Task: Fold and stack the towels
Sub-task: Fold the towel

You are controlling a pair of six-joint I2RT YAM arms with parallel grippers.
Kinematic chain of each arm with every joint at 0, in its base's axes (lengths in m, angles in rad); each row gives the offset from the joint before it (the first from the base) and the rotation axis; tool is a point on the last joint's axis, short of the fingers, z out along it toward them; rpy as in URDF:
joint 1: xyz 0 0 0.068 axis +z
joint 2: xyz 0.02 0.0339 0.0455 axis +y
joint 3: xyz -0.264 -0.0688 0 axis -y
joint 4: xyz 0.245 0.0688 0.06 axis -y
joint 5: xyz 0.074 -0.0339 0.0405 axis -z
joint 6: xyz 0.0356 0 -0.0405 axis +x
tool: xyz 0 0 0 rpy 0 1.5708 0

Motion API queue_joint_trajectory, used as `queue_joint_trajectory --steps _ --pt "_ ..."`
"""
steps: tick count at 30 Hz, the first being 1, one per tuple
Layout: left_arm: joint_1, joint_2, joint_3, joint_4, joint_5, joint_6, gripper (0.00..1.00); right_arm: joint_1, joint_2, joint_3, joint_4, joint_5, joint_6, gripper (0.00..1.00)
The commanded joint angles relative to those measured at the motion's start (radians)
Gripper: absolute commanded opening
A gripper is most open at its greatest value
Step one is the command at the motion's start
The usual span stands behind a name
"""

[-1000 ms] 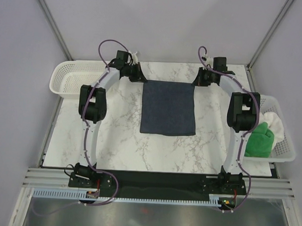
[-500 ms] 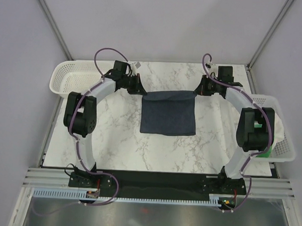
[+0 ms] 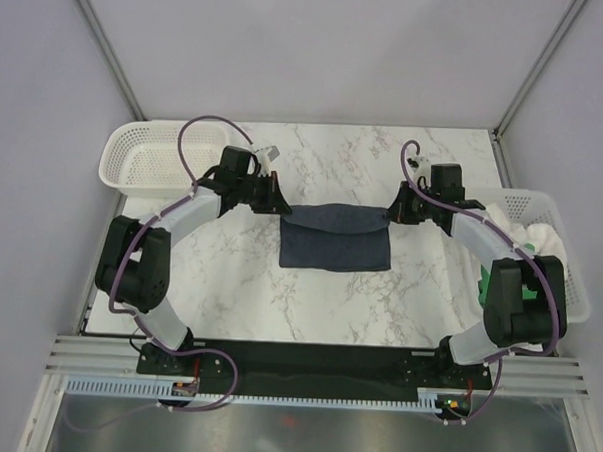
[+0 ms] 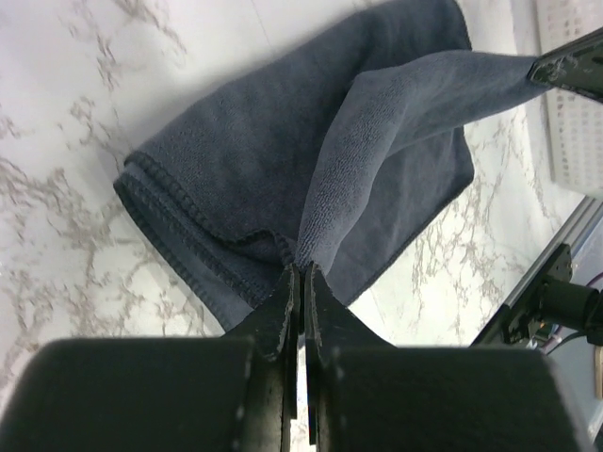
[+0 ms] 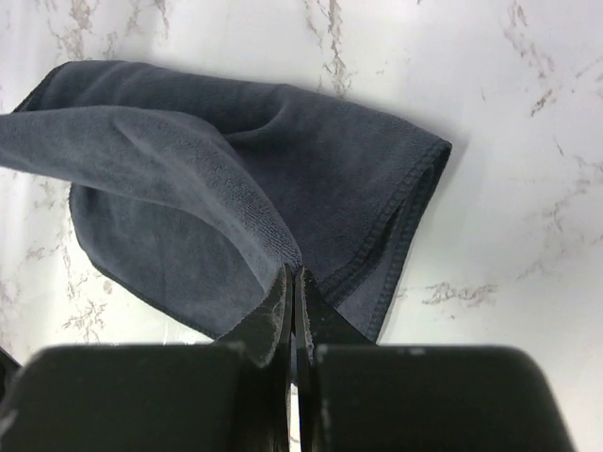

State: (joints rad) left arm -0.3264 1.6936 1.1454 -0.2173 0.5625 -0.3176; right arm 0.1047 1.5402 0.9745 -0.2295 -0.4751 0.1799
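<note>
Folding has barely begun: left pincer (image 4: 301,273) and right pincer (image 5: 294,273) each clamp a navy towel (image 3: 336,243) corner; we see the green towel (image 3: 485,285) and white towel (image 3: 536,234) unfolded in the right-edge basket (image 3: 578,303).

The dark navy blue terry towel (image 3: 335,250) lay mid-tabletop, its far edge lifted by both corners and sagging over the flat near half. The fluffy white towel (image 3: 529,234) sat bunched in the white mesh basket (image 3: 575,278) by the right edge. The bright green towel (image 3: 487,282) lay nearer, mostly hidden.
</note>
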Motion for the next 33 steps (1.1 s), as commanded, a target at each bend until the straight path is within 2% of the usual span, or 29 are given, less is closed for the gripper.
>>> queue_joint_trajectory --steps 1,8,23,33 --pt "-0.011 -0.071 -0.05 0.055 -0.047 -0.035 0.02 0.007 -0.071 -0.025 0.036 0.058 0.016 0.0" --pt "-0.025 -0.147 -0.128 0.058 -0.056 -0.06 0.02 0.007 -0.13 -0.08 0.062 0.101 0.049 0.0" --pt "-0.158 -0.253 -0.345 0.11 -0.162 -0.123 0.02 0.012 -0.27 -0.286 0.098 0.105 0.145 0.0" --pt "-0.163 -0.299 -0.415 0.122 -0.211 -0.138 0.02 0.026 -0.324 -0.364 0.107 0.102 0.199 0.0"
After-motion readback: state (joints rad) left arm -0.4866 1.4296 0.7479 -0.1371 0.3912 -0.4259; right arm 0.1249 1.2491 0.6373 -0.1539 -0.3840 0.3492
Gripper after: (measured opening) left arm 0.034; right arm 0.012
